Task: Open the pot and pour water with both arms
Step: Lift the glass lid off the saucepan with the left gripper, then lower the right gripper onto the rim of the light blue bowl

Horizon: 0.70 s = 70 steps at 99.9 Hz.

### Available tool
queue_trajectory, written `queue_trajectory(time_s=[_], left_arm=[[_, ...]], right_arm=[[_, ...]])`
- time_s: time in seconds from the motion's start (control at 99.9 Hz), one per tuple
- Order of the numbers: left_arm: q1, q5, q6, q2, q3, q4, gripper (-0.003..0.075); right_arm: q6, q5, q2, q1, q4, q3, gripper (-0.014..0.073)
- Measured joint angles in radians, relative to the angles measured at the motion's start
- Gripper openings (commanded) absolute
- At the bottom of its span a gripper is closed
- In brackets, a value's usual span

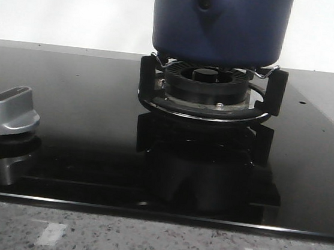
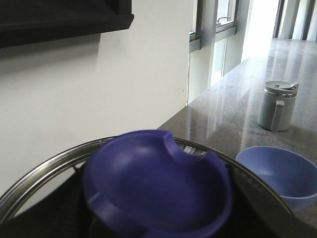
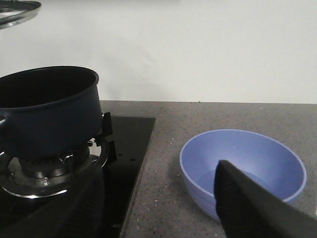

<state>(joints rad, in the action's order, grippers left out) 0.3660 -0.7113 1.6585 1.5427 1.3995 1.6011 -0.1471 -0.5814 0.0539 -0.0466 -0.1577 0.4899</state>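
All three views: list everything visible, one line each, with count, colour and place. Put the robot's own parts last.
Round straight-sided pot: one, dark navy blue, lid off, standing on the burner grate.
Gas burner with pot grate: one, black, on the hob under the pot.
Glass hob: one, glossy black, set in the counter.
Control knob: one, silver, on the hob at the front left.
Stone counter: one, speckled grey, around the hob.
Round bowl: one, light blue, on the counter right of the hob.
Lidded jug: one, grey, on the counter beyond the bowl.
Steel-rimmed lid with blue knob: one, close before the left wrist camera.
Right gripper fingers: two, black, one in front of the hob's right part and one in front of the bowl.
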Motion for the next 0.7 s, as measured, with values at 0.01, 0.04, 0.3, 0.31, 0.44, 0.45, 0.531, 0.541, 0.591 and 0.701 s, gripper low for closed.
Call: queue_trajectory(time_s=[0.01,0.04,0.3,0.31,0.44,0.45,0.531,0.541,0.591,0.701], left_arm=[[-0.006,0.000,-0.003,-0.006,-0.004,-0.004,0.0200],[-0.018,-0.002,-0.016,-0.033,-0.020,-0.018,0.0200],[-0.145,-0.005,-0.035,-0.286,-0.254,-0.042,0.0204],[-0.149,0.000,-0.035,-0.293,-0.269,-0.042,0.0206],[-0.196,0.040,-0.036,-0.426,-0.402,-0.042,0.0251],[-0.197,0.045,-0.036,-0.433,-0.416,-0.042,0.0254],[-0.204,0.069,-0.039,-0.504,-0.486,-0.042,0.0254],[-0.206,0.074,-0.039,-0.514,-0.503,-0.042,0.0254],[-0.206,0.081,-0.039,-0.542,-0.535,-0.042,0.0254],[-0.208,0.088,-0.039,-0.593,-0.598,-0.042,0.0253]], right_arm=[[0.000,0.000,0.000,0.000,0.000,0.000,0.0435],[0.000,0.000,0.000,0.000,-0.002,0.000,0.0435],[0.000,-0.001,0.000,0.000,-0.050,0.000,0.0435],[0.000,-0.003,0.000,0.000,-0.053,0.000,0.0435],[0.000,-0.015,0.000,0.000,-0.079,0.000,0.0435],[0.000,-0.015,0.000,0.000,-0.084,0.000,0.0435],[0.000,-0.029,0.000,0.000,-0.102,0.000,0.0435],[0.000,-0.031,0.000,0.000,-0.109,0.000,0.0435],[0.000,-0.039,0.002,0.000,-0.128,0.003,0.0435],[0.037,-0.049,0.057,0.000,-0.161,0.046,0.0435]])
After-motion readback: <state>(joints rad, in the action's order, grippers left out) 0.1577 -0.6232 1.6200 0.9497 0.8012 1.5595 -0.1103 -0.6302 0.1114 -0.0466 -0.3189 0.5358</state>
